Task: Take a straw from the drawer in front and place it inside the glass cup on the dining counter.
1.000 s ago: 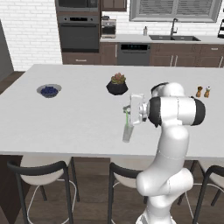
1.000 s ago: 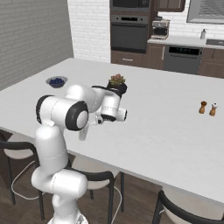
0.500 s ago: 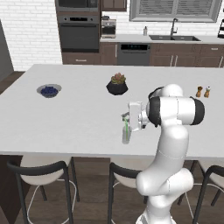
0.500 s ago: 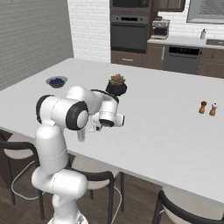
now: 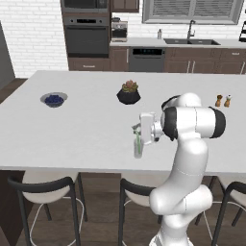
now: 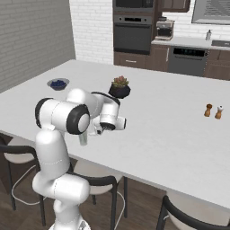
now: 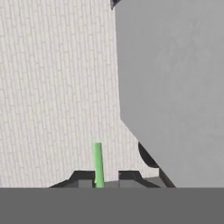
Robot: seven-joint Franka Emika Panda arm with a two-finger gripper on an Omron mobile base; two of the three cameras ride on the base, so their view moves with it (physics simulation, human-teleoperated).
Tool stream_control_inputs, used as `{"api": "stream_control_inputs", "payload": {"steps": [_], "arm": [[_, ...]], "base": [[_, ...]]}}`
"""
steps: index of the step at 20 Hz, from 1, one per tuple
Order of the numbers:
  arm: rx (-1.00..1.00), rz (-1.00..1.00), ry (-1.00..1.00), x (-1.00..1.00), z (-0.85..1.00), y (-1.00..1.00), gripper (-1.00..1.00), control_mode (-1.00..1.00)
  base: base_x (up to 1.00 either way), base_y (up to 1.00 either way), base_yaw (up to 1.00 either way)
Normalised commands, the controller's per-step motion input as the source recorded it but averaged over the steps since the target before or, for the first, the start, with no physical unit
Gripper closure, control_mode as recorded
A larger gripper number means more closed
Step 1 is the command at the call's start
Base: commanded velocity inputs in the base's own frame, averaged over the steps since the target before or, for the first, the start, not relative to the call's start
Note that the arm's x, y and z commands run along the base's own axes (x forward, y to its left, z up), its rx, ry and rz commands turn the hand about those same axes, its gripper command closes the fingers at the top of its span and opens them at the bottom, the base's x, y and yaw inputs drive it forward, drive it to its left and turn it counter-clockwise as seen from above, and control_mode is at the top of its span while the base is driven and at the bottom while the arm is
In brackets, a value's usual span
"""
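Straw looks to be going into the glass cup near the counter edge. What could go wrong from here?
1. The straw sits between the fingertips of the gripper; pulling away before it is fully free could drag it back out of the glass cup.
2. The cup stands close to the near edge of the dining counter, right by the hand. A sideways nudge might tip it or push it off.
3. The straw is taller than the cup, so it may lean and topple out.

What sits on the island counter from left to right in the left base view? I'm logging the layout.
Bowl → plant → glass cup with the straw → end effector → shakers.
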Motion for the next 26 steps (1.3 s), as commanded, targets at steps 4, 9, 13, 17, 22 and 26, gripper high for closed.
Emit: {"api": "stream_control_inputs", "payload": {"steps": [4,9,13,17,22,26], "arm": [[0.0,0.01,-0.09,0.0,0.0,0.0,-1.0,-1.0],[-0.07,0.0,-0.05,0.0,0.0,-0.01,-1.0,-1.0],[-0.29,0.0,0.0,0.0,0.1,-0.01,-1.0,-1.0],[-0.3,-0.01,-0.16,0.0,0.8,-0.15,-1.0,-1.0],[-0.48,0.0,-0.48,-0.15,0.94,0.0,-1.0,-1.0],[-0.95,0.0,-0.6,-0.96,0.06,0.03,-1.0,-1.0]], "base": [[0.0,0.0,0.0],[0.0,0.0,0.0],[0.0,0.0,0.0],[0.0,0.0,0.0],[0.0,0.0,0.0],[0.0,0.0,0.0]]}}
